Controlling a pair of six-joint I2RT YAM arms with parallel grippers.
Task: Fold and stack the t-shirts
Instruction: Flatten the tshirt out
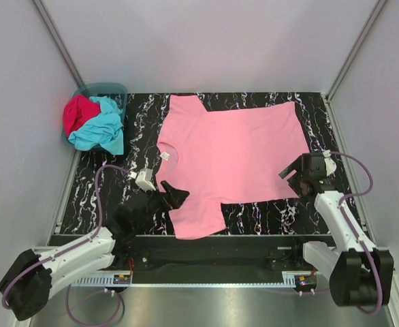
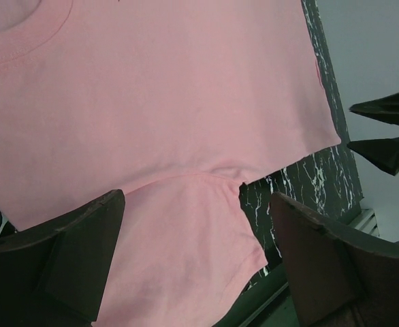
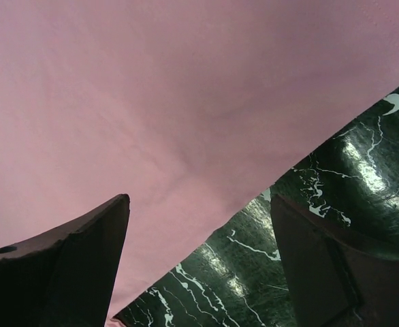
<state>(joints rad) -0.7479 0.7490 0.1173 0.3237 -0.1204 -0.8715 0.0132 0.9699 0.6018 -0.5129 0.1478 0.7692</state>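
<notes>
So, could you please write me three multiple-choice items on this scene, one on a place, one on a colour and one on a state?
1. Where does the basket stand?
A) at the table's near right corner
B) at the table's far left corner
C) in the middle of the table

2. Which colours are the shirts in the basket?
A) red and turquoise
B) white and yellow
C) black and green

3. How does the pink shirt lie?
A) folded in half
B) bunched in a heap
C) spread flat

Answers:
1 B, it sits far left in the top view.
2 A, the red shirt and the turquoise shirt fill it.
3 C, its body and both sleeves lie open.
</notes>
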